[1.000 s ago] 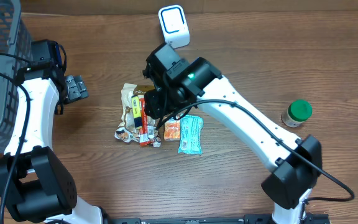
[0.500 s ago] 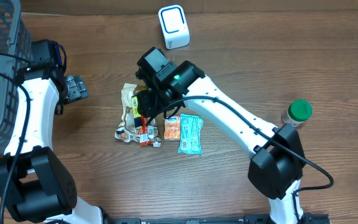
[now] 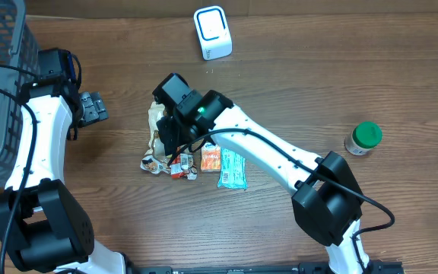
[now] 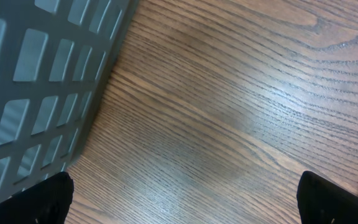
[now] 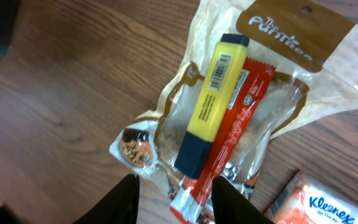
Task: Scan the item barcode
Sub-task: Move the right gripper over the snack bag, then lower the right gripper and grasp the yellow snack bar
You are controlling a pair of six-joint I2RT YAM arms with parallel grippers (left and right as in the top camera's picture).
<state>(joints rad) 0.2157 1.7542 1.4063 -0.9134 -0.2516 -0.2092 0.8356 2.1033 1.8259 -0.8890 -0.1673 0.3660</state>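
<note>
Yellow highlighter (image 5: 211,106) lies ungrasped under our right gripper (image 5: 176,186), fingers parted; left gripper (image 4: 191,196) gapes idle; pickup and scanning remain.

My arms are white shells with black joints. The right arm (image 3: 265,148), rooted at five o'clock, shows a green light (image 3: 201,112) near its wrist. A black cable (image 3: 33,133) loops along the left arm (image 3: 52,114) at nine o'clock. The left gripper (image 4: 191,199) has black fingertips (image 4: 42,199).
</note>
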